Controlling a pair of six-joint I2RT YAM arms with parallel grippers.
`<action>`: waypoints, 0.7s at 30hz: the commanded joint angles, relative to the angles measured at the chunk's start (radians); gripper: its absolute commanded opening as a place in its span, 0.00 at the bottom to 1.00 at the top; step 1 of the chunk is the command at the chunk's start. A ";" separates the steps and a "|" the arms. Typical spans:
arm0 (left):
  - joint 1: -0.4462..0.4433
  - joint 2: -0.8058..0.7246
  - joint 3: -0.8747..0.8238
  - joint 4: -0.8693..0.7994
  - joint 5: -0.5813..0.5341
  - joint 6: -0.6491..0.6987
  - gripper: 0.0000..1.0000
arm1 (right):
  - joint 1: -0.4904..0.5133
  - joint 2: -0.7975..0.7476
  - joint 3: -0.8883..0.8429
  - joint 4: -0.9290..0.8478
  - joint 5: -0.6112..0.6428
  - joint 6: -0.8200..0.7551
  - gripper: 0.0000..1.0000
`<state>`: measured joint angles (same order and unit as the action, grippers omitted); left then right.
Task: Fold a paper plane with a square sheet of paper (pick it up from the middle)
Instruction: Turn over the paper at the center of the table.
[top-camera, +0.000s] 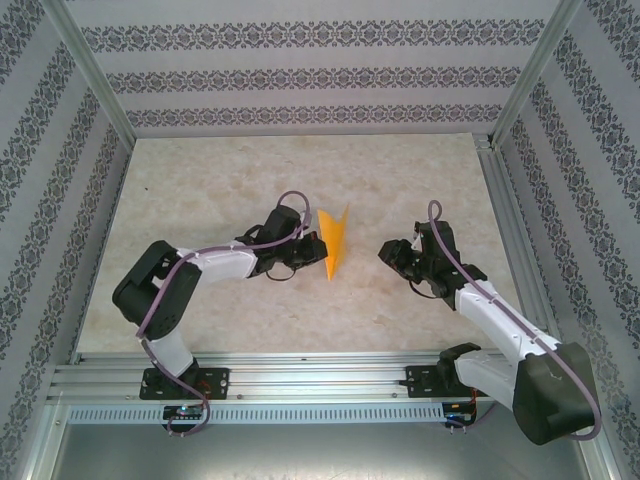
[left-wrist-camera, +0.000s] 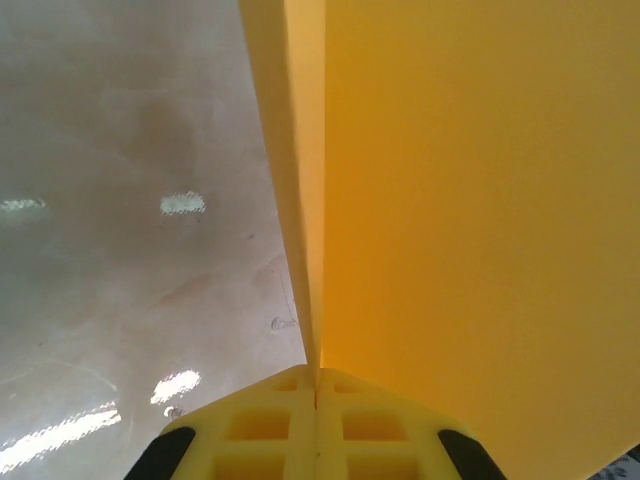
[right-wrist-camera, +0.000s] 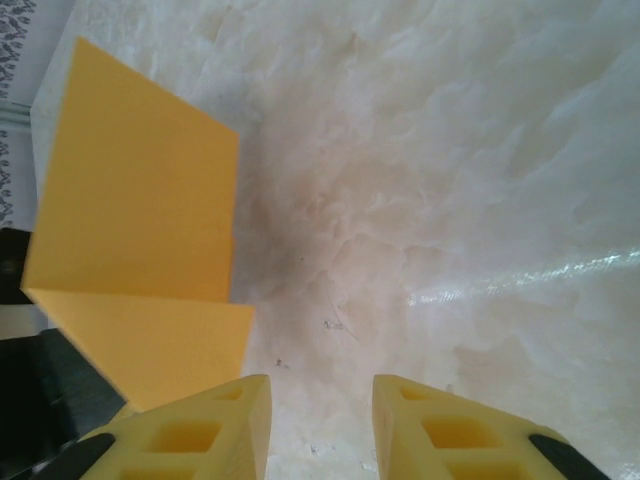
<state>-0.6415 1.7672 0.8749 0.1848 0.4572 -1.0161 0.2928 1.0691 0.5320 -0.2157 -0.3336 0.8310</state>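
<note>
**Q:** Starting at the left, how does the left gripper (top-camera: 308, 248) stand?

**A:** Its jaws are together, clamped on the paper plane (top-camera: 333, 240). In the left wrist view the 2 fingertips (left-wrist-camera: 260, 430) meet, with the orange-yellow fold pinched in their seam. From there the paper plane (left-wrist-camera: 480, 200) rises toward 12 o'clock.

**Q:** Where does the plane lie, and how does it run?

**A:** In the top view it is at mid-table (top-camera: 230, 180), between the 2 arms, at 3 o'clock of the left gripper and touching it. Its long axis runs from 12 to 6 o'clock. The pointed nose faces 6 o'clock, toward the arm bases, and the notched tail faces 12 o'clock. Whether the nose rests on the table cannot be told.

**Q:** And the right gripper (top-camera: 388, 252)?

**A:** Its jaws are apart with nothing between them. In the right wrist view, bare table shows in the gap of the right gripper (right-wrist-camera: 320, 410). In the top view the plane lies at its 9 o'clock, near but not touching. In the right wrist view, the plane's 2 panels (right-wrist-camera: 140, 220) stand at 10 o'clock.

**Q:** Which relation governs the coming move?

**A:** By judgement, the left arm is nearer and already holds the plane. The free right gripper would have to travel toward 9 o'clock, crosswise to the long axis, and would meet a broad side, not the nose.
</note>
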 joint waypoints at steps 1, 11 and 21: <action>0.011 0.055 -0.042 0.290 0.104 -0.177 0.05 | 0.016 0.033 0.013 0.102 -0.098 -0.001 0.28; 0.011 0.123 -0.138 0.461 0.086 -0.268 0.06 | 0.134 0.319 0.138 0.292 -0.153 0.045 0.10; 0.011 0.118 -0.176 0.433 0.044 -0.260 0.07 | 0.215 0.510 0.222 0.313 -0.158 0.049 0.05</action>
<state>-0.6395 1.8816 0.7128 0.5831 0.5297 -1.2697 0.4969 1.5520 0.7357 0.0620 -0.4831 0.8703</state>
